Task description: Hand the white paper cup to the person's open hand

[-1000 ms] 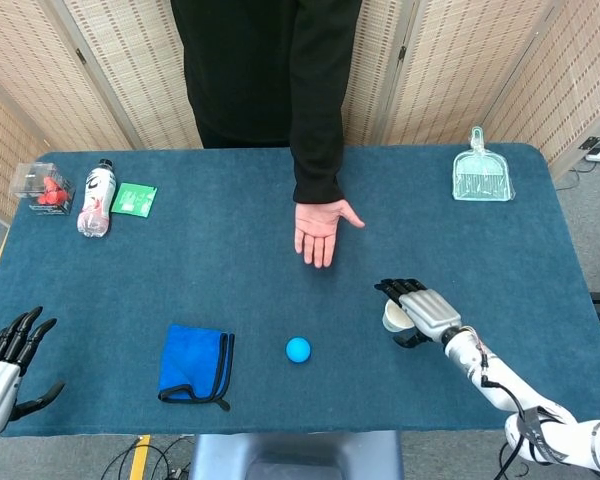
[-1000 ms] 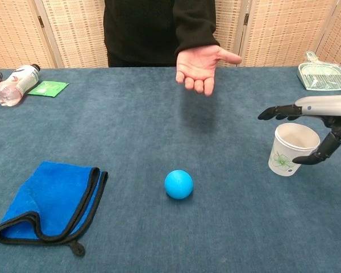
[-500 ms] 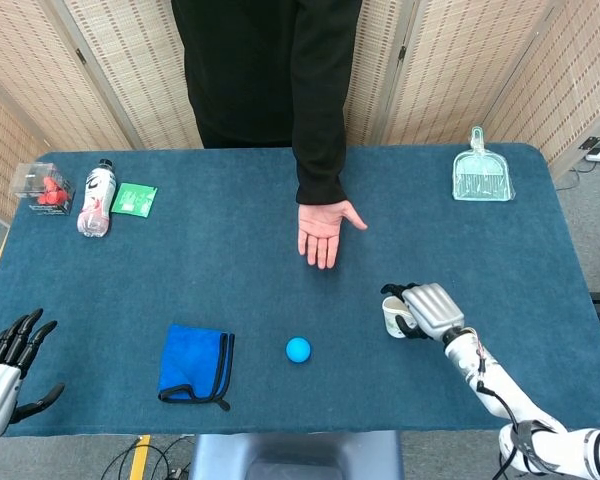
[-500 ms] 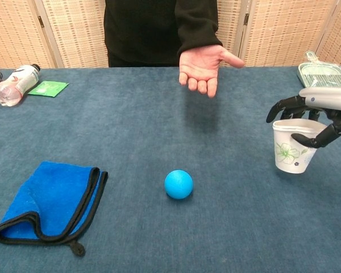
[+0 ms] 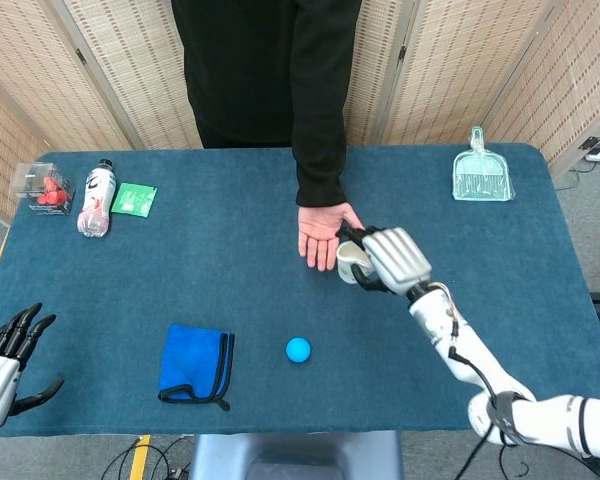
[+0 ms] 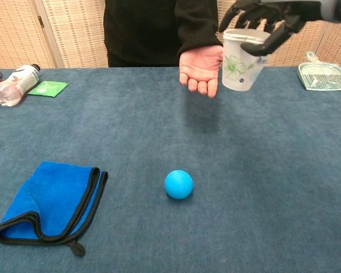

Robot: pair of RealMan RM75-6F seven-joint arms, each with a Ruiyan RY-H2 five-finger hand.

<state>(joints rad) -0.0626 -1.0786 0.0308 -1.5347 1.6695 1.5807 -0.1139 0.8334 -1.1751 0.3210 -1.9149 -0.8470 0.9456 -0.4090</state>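
My right hand (image 5: pixel 388 258) (image 6: pixel 267 20) grips the white paper cup (image 6: pixel 241 61) (image 5: pixel 351 263) by its rim and holds it in the air, upright, with a green flower print facing me. The cup hangs just to the right of the person's open hand (image 5: pixel 321 233) (image 6: pixel 201 68), close to it; whether they touch I cannot tell. The palm faces up above the table's middle. My left hand (image 5: pixel 5 362) is open, fingers spread, over the near left corner of the table; only the head view shows it.
A blue ball (image 5: pixel 298 349) (image 6: pixel 178 183) and a folded blue cloth (image 5: pixel 195 364) (image 6: pixel 48 201) lie near the front. A bottle (image 5: pixel 97 197), green packet (image 5: pixel 134 199) and clear box (image 5: pixel 41 187) sit far left. A dustpan (image 5: pixel 482 175) is far right.
My right hand closed on the cup, lifted it off the table and carried it up and leftward to beside the person's palm. The left hand stayed put.
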